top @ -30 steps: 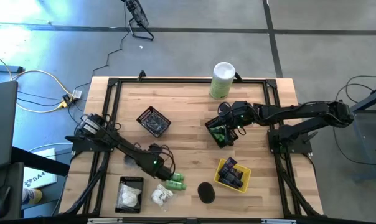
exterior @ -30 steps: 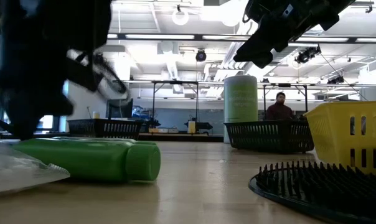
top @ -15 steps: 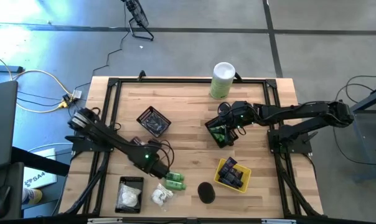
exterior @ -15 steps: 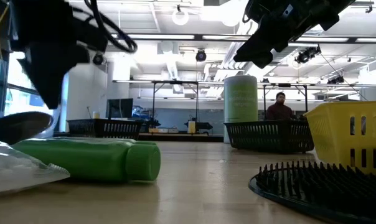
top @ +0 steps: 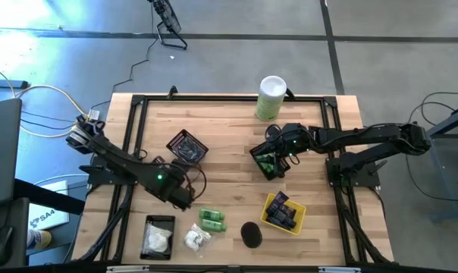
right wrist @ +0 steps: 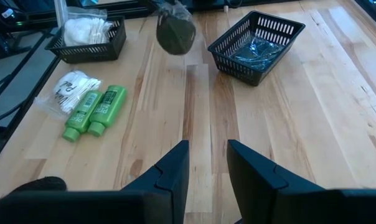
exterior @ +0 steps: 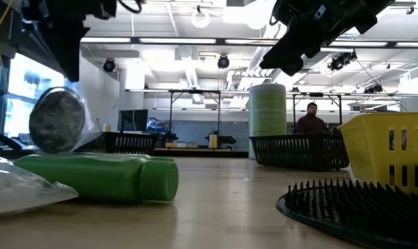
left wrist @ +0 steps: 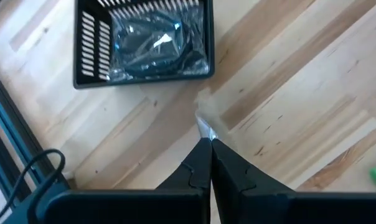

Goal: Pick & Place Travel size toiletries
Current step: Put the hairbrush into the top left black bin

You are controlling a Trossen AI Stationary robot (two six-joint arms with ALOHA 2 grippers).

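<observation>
While a moment ago it hung low by the green bottles [top: 211, 221], the left gripper [top: 182, 199] — clenched on a wrapped disc [exterior: 55, 121] — has risen toward ten o'clock, basket-bound.

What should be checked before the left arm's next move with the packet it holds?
1. Left gripper shut on the disc packet: ok, fingers pinch its clear edge.
2. Packet off the table: ok, it hangs above the green bottles.
3. Black basket holding similar packets in sight: ok, ahead of the fingers.
4. Right gripper out of the way: ok, open, well apart.
5. Hold secure: cannot tell; only a thin edge is pinched.
</observation>
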